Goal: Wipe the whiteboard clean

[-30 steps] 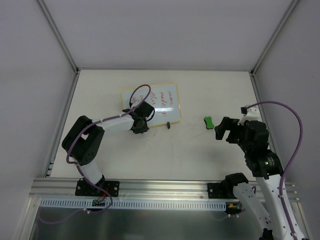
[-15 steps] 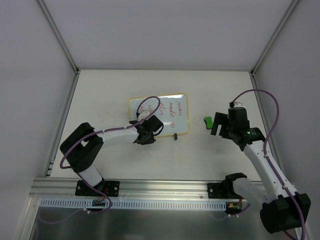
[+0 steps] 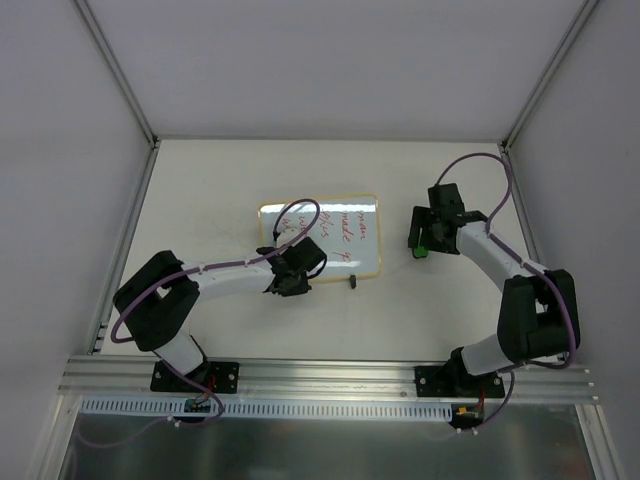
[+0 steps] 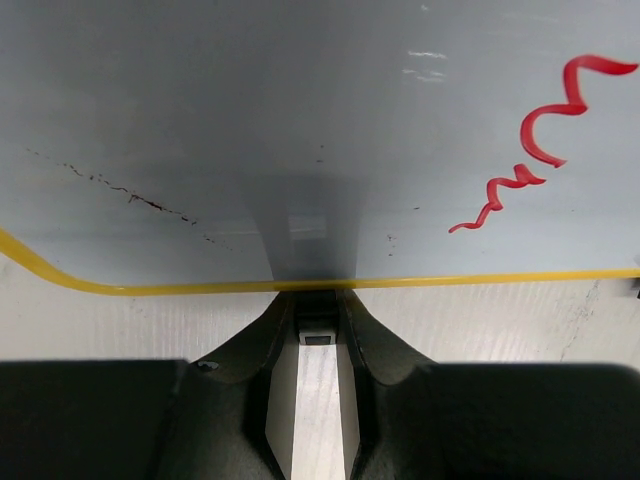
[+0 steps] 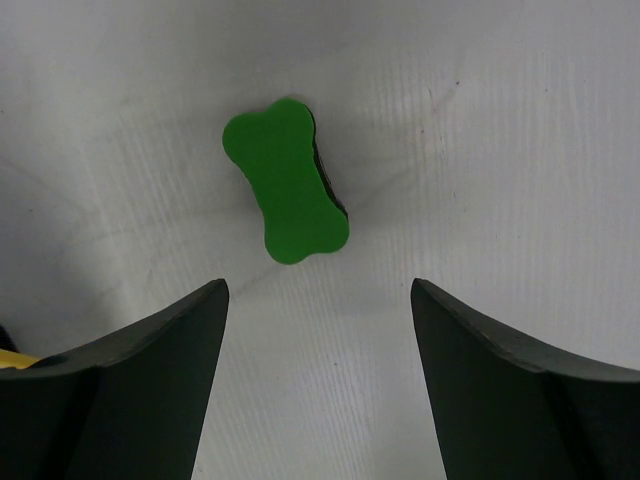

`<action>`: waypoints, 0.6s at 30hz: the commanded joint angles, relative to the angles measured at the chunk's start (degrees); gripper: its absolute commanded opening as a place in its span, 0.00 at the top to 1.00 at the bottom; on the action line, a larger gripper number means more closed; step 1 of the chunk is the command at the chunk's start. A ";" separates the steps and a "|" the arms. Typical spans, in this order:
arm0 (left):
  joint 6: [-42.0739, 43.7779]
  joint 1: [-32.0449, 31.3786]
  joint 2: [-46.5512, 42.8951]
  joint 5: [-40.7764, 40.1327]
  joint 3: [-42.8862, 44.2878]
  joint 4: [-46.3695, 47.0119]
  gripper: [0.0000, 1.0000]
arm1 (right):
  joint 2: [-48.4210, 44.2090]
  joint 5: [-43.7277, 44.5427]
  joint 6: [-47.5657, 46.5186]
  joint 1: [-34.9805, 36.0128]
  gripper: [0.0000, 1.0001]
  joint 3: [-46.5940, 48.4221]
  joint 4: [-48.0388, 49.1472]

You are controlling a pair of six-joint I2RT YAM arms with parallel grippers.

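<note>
The left gripper (image 4: 318,300) is clamped on the near edge of the whiteboard (image 3: 340,235), which sits mid-way across the table (image 3: 400,320). The right gripper (image 5: 318,295) hangs with its jaws apart over the green eraser (image 5: 287,195), clear of it.

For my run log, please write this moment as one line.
left claw: shut on whiteboard edge | right claw: open above green eraser | red writing: not erased

White rectangular whiteboard (image 4: 300,120) with yellow frame carries red handwriting (plus faint dark scuffs); bright green bone-shaped eraser block (image 5: 286,195) lies beyond black fingers (image 5: 130,390).
</note>
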 commanded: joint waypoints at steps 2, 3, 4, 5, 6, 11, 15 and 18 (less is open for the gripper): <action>-1.75 -1.20 -1.66 3.42 -0.36 -1.88 0.86 | 4.74 -0.86 -1.01 -0.32 0.23 5.52 2.69; -1.66 -1.29 -1.57 3.60 -0.36 -1.88 0.72 | 5.80 -1.64 -0.49 -0.32 0.23 6.05 2.61; -1.58 -1.38 -1.57 3.60 -0.27 -1.97 0.70 | 6.60 -2.00 -0.05 -0.32 0.23 6.58 2.69; -1.49 -1.38 -1.74 3.60 -0.27 -1.97 0.69 | 8.17 -2.09 0.04 -0.32 0.23 6.84 2.70; -1.57 -1.47 -1.92 3.60 -0.36 -2.05 0.67 | 8.71 -2.26 0.30 -0.32 0.23 7.37 2.78; -1.49 -1.47 -3.41 4.56 -0.18 -2.32 0.47 | 11.96 -1.65 1.10 -0.32 0.24 8.60 2.70; -0.61 -1.47 -6.30 5.18 0.43 -2.76 0.31 | 13.90 -1.56 1.45 -0.58 0.27 9.22 2.70; 2.28 -1.47 -9.20 4.48 1.92 -3.72 0.22 | 15.30 -1.56 1.45 -0.49 0.27 9.66 2.70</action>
